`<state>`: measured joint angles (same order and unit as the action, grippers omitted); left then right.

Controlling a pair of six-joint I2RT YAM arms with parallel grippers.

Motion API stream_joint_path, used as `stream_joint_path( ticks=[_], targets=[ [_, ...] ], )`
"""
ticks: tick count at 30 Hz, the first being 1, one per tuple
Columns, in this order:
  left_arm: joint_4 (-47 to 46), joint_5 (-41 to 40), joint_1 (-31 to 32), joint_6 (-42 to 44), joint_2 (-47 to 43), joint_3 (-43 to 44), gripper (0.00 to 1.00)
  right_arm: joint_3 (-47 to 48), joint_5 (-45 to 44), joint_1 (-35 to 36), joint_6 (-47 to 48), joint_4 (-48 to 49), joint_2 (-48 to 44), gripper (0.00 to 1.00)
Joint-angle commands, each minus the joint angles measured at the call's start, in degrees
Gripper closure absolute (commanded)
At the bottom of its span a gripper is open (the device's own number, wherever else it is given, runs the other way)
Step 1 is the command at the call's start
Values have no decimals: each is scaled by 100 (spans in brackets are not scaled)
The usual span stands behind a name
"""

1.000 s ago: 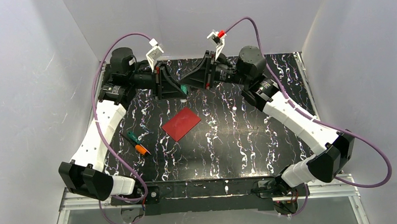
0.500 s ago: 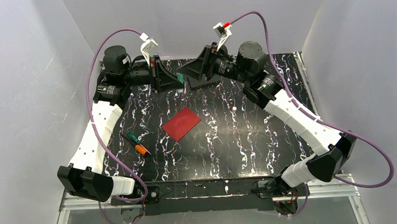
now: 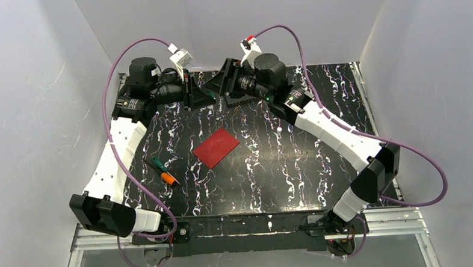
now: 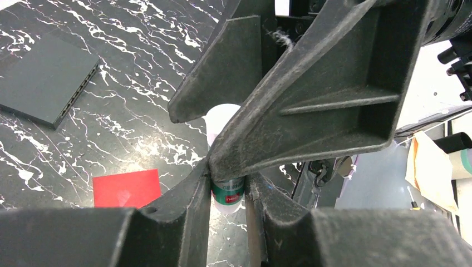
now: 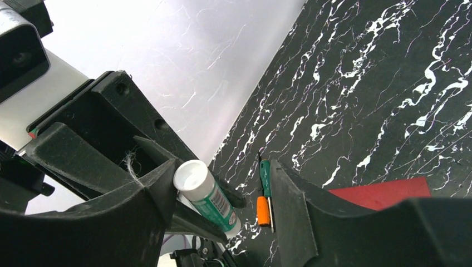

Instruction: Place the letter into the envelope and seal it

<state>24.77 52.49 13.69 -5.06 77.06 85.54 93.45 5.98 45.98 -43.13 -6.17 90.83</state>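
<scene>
The dark red envelope (image 3: 216, 147) lies flat in the middle of the table, flap not showing, and appears again in the wrist views (image 4: 127, 187) (image 5: 384, 192). The letter is out of view. At the back of the table my left gripper (image 3: 201, 94) (image 4: 228, 183) is shut on a green and white glue stick (image 4: 228, 194) (image 5: 209, 201), held off the table. My right gripper (image 3: 221, 86) (image 5: 222, 217) faces it, open, its fingers standing on either side of the stick's white end without gripping it.
A green and an orange screwdriver (image 3: 163, 171) (image 5: 265, 194) lie left of the envelope. A dark ribbed block (image 4: 47, 78) rests flat at the back of the table. White walls close in the left, back and right sides.
My right gripper has opened and let go of the glue stick, and its arm has swung left and back. The left gripper keeps the stick and has moved slightly toward the back wall.
</scene>
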Motion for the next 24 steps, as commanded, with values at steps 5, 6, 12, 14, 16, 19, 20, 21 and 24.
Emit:
stream_joint_path(
  ticks=[5, 6, 12, 14, 16, 19, 20, 21, 24],
  targets=[
    [354, 291, -7, 235, 3, 324, 100, 488, 21, 27, 114, 87, 17, 50],
    [442, 303, -14, 290, 11, 348, 100, 546, 62, 25, 155, 51, 33, 52],
    [610, 313, -7, 345, 57, 379, 100, 912, 263, 22, 443, -221, 129, 59],
    [574, 387, -10, 275, 84, 401, 100, 930, 488, 17, 367, -239, 178, 61],
    [572, 411, -9, 259, 98, 419, 100, 885, 637, 17, 293, -236, 198, 54],
    [572, 394, -7, 246, 78, 409, 100, 830, 528, 18, 296, -370, 184, 41],
    [565, 387, -7, 248, 72, 401, 100, 843, 475, 17, 323, -439, 184, 39],
    [564, 379, -13, 243, 59, 398, 100, 868, 446, 19, 343, -511, 208, 39],
    [556, 376, -7, 238, 38, 374, 100, 924, 484, 17, 349, -569, 250, 43]
  ],
)
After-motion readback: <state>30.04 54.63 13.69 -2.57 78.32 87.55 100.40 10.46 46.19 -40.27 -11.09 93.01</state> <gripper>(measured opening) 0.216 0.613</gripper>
